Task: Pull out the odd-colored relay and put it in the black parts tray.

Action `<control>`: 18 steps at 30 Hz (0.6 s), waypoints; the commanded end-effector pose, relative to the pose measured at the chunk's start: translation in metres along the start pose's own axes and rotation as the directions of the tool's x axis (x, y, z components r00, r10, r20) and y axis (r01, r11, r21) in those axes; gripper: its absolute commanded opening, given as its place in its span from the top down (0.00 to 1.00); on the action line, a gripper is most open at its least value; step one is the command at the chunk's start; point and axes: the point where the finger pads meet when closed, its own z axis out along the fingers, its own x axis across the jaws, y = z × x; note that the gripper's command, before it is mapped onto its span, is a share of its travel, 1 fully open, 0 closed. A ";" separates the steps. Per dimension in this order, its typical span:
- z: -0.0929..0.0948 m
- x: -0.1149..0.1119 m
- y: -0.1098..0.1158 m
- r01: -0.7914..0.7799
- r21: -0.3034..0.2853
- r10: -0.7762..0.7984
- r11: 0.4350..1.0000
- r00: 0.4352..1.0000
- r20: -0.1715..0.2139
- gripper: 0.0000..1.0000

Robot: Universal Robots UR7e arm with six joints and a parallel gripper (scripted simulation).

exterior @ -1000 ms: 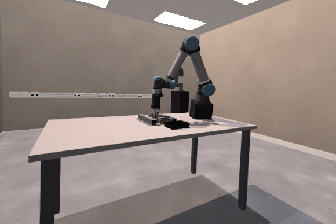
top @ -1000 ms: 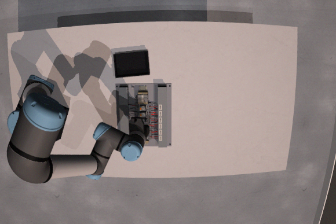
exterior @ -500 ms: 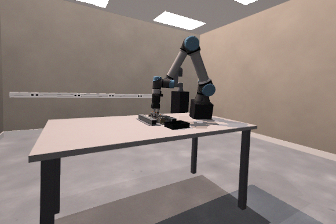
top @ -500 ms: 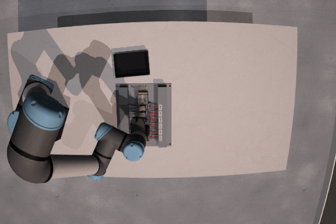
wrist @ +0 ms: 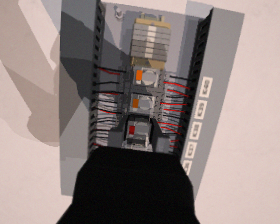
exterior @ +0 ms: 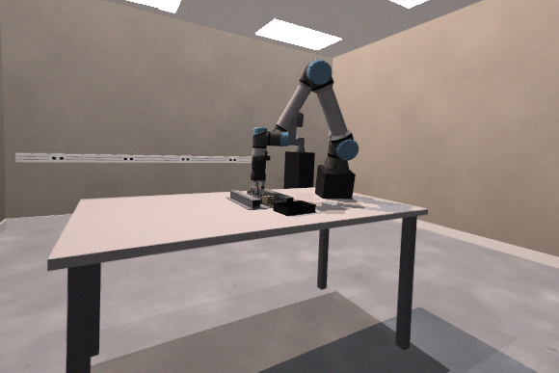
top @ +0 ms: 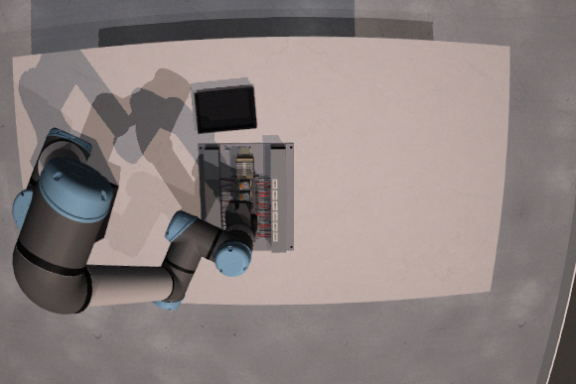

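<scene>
The relay panel [top: 290,199] [exterior: 244,199] [wrist: 114,40] appears to lie flat on the table. My gripper [exterior: 259,189] [wrist: 138,123] is over its relay row, shut on the relay with the red button [wrist: 132,130], one finger on each side. That relay appears in line with the row; how deep it sits in its socket cannot be told. Two relays with orange buttons, one after the other, stand on its far side. The other relays are hidden under the gripper. The black parts tray [top: 253,107] [exterior: 299,211] shows no relay inside.
A beige and grey block [top: 244,168] [wrist: 151,41] stands at the panel's end nearest the tray. Slotted wire ducts flank the relays, with red and black wires between. White labels [top: 275,205] [wrist: 195,131] line one duct. The tray sits just off the panel's edge.
</scene>
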 end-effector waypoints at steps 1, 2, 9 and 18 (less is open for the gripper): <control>0.000 0.000 -0.001 0.001 0.000 -0.001 1.000 1.000 0.011 1.00; 0.000 0.001 -0.001 0.001 0.000 -0.001 1.000 1.000 0.014 1.00; 0.000 0.001 -0.001 0.002 0.000 -0.002 1.000 1.000 0.028 1.00; 0.000 0.001 -0.001 0.002 0.000 -0.002 1.000 0.999 0.038 1.00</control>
